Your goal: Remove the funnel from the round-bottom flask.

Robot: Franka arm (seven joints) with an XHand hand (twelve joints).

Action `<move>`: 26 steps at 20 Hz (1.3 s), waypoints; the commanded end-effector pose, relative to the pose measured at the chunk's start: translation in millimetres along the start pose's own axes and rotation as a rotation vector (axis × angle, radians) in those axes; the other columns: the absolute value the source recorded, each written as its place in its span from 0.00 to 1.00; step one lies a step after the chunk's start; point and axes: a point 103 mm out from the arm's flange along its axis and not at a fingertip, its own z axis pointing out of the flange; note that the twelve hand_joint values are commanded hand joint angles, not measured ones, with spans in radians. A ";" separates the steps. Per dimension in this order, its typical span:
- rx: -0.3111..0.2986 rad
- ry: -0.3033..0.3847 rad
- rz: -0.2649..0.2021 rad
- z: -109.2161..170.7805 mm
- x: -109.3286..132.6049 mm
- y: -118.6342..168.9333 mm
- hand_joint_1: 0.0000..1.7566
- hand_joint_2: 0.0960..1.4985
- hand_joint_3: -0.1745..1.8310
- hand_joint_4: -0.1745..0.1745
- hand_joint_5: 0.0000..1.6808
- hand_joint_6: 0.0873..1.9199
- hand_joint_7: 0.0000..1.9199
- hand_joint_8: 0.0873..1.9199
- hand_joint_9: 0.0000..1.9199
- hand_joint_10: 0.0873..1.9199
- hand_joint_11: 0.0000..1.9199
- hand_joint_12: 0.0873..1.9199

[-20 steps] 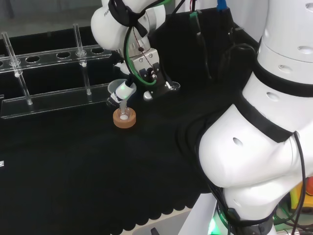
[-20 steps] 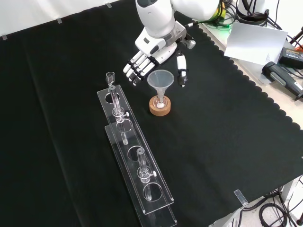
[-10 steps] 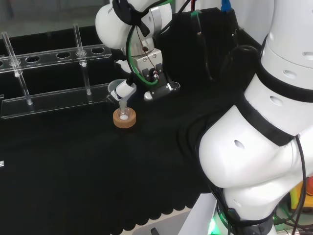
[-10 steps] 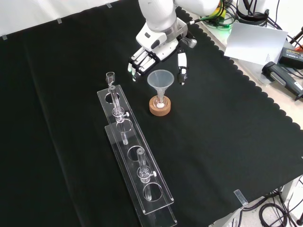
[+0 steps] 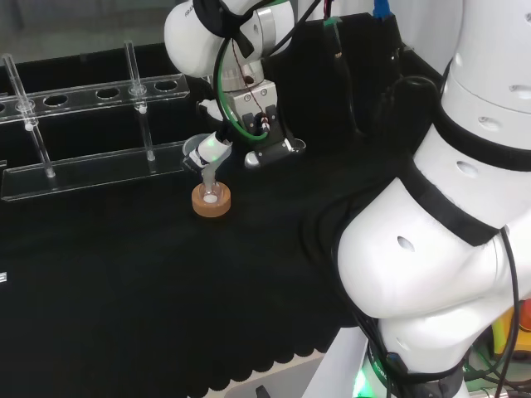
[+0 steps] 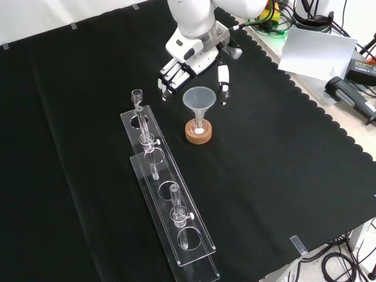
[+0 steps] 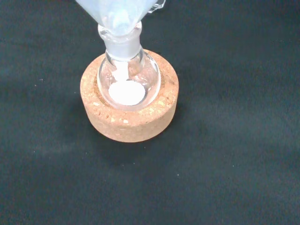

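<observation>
Black cloth [image 6: 282, 176] under cork stand [image 6: 198, 131]

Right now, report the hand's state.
Hand: open, fingers and thumb spread either side of the funnel, holding nothing.

Hand [image 5: 253, 116] above funnel [image 5: 199, 152] in flask [image 5: 211, 193], cork ring [image 5: 211, 202].

A laboratory bench: black cloth [image 6: 282, 176], clear test-tube racks [image 6: 167, 200], a glass flask [image 7: 129, 79] on a cork ring [image 7: 129, 117], cables [image 6: 317, 17] nearby.
</observation>
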 end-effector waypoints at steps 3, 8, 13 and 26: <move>0.026 -0.028 0.001 5.0 1.1 -0.2 0.24 0.41 0.09 0.05 0.12 0.00 0.16 0.28 0.08 0.42 0.00 0.44; 0.025 -0.041 0.002 8.2 0.1 -0.8 0.23 0.41 0.09 0.08 0.13 0.00 0.17 0.29 0.07 0.42 0.00 0.44; 0.021 -0.044 0.018 8.3 -3.7 -1.4 0.23 0.41 0.09 0.16 0.18 0.00 0.22 0.27 0.10 0.41 0.00 0.46; -0.002 -0.025 0.026 9.9 -2.2 0.8 0.26 0.43 0.09 0.36 0.30 0.00 0.34 0.21 0.21 0.33 0.00 0.52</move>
